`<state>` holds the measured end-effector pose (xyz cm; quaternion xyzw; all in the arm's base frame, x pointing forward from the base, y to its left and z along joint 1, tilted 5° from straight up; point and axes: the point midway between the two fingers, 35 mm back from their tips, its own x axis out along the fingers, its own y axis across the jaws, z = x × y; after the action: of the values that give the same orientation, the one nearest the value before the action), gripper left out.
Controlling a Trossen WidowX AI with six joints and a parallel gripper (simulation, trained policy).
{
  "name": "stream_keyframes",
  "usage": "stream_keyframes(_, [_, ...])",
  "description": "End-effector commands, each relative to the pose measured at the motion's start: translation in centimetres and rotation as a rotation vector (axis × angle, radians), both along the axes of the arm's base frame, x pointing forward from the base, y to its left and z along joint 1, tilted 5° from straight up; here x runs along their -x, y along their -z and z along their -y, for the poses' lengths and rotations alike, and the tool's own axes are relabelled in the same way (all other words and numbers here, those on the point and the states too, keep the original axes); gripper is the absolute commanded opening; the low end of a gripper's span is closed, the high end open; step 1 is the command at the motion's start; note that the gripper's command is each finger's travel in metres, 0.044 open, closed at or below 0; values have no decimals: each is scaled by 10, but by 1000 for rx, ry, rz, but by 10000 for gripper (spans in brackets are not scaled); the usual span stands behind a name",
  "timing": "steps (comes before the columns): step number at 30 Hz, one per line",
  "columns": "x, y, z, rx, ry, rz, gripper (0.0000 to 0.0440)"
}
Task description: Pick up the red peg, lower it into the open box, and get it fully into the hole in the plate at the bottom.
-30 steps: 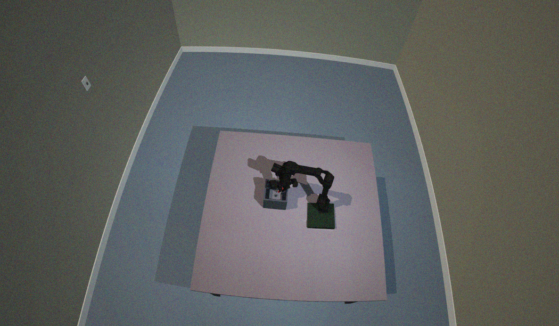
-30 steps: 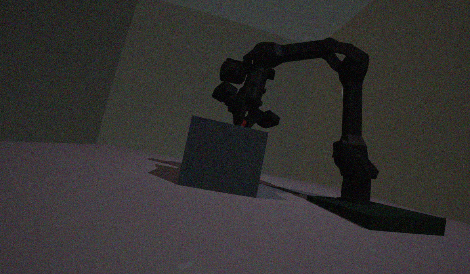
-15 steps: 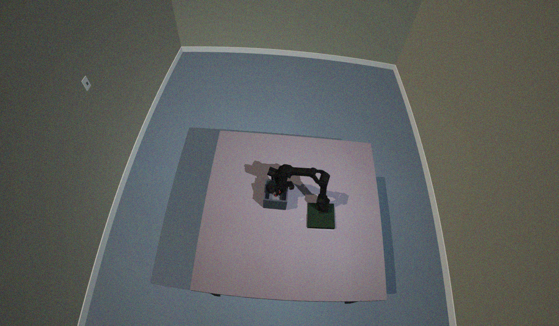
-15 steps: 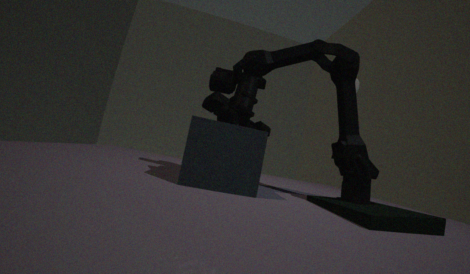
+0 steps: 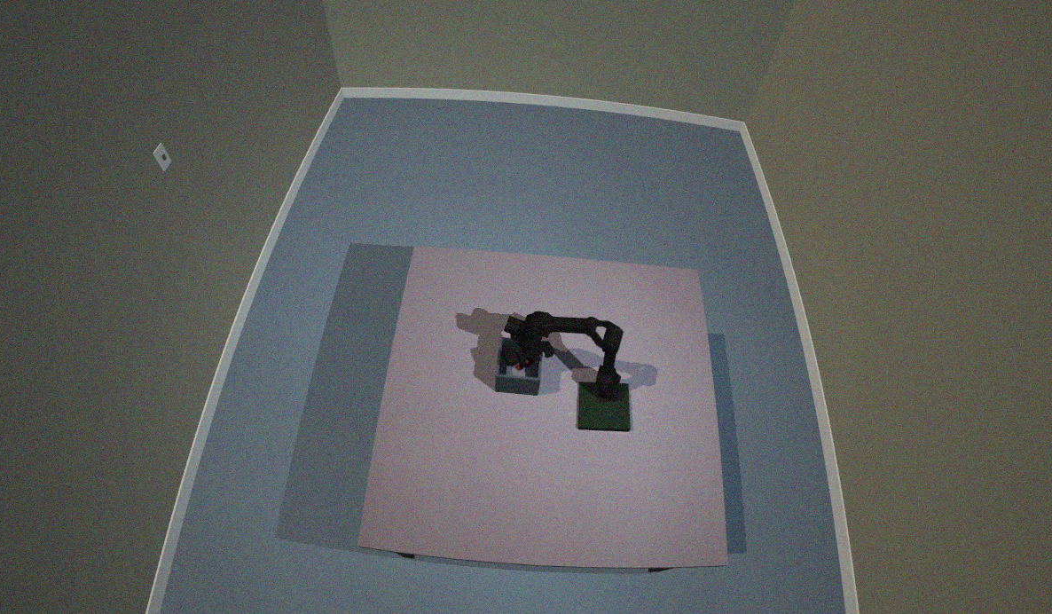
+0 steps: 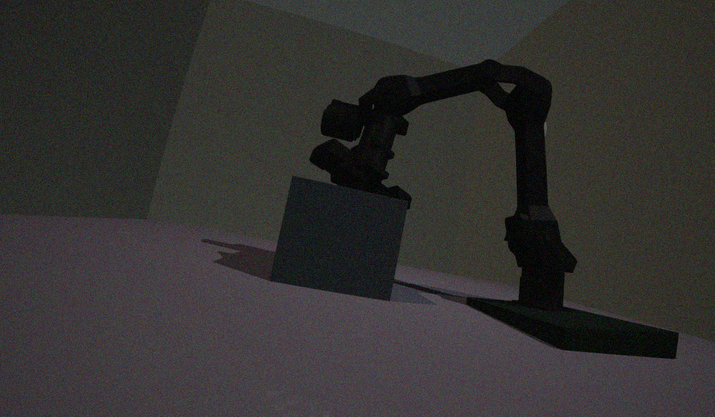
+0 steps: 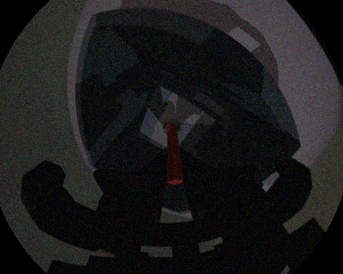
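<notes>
The open box (image 5: 517,384) (image 6: 339,238) (image 7: 108,59) is dark blue-grey and stands on the table. My gripper (image 7: 172,151) is shut on the red peg (image 7: 174,162) (image 5: 519,368), with its fingers down inside the box. In the exterior view the near wall of the box hides the fingertips and the peg. In the wrist view the peg's far end points at the middle of the plate (image 7: 191,108), which is partly in shadow. The peg's end covers the area of the hole, and I cannot tell whether it has entered it.
The box walls stand close around the fingers, and one finger's outer part overhangs the rim on the arm-base side. The arm base stands on a dark green slab (image 5: 603,412) (image 6: 619,339) on the pink table (image 5: 468,481) (image 6: 194,342).
</notes>
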<state>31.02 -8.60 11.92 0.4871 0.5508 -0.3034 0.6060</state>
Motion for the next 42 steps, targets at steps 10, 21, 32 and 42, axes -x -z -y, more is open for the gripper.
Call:
stream_keyframes(10, [5, 68, -6, -55, -103, -101, 25])
stream_keyframes(21, [11, 82, -6, -62, -115, -135, 63])
stream_keyframes(32, [12, 83, -6, -64, -115, -143, 148])
stream_keyframes(42, [12, 83, -6, -64, -115, -143, 156])
